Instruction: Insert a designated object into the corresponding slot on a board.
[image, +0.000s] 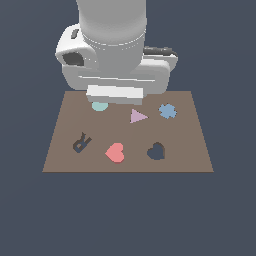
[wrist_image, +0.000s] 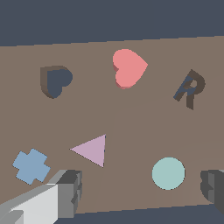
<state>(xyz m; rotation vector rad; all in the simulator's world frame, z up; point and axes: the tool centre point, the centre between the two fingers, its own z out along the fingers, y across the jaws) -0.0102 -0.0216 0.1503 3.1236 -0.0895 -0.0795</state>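
Observation:
The coral-red heart (image: 115, 152) lies flat on the brown board (image: 190, 135), near its front edge; the wrist view shows the heart (wrist_image: 128, 68) too. The dark heart-shaped slot (image: 156, 151) is cut into the board to the exterior view's right of the heart, a short gap away, and it is empty in the wrist view as well (wrist_image: 56, 81). My gripper (wrist_image: 142, 187) hangs open above the board's far side, its two fingers (wrist_image: 70, 190) wide apart with nothing between them. In the exterior view the arm's body hides the fingers.
On the board also lie a lilac triangle (image: 137, 116), a blue cross-shaped piece (image: 168, 110) and a teal disc (image: 99, 106) partly under the arm. A dark R-shaped cut-out (image: 81, 143) sits at the exterior view's left of the heart.

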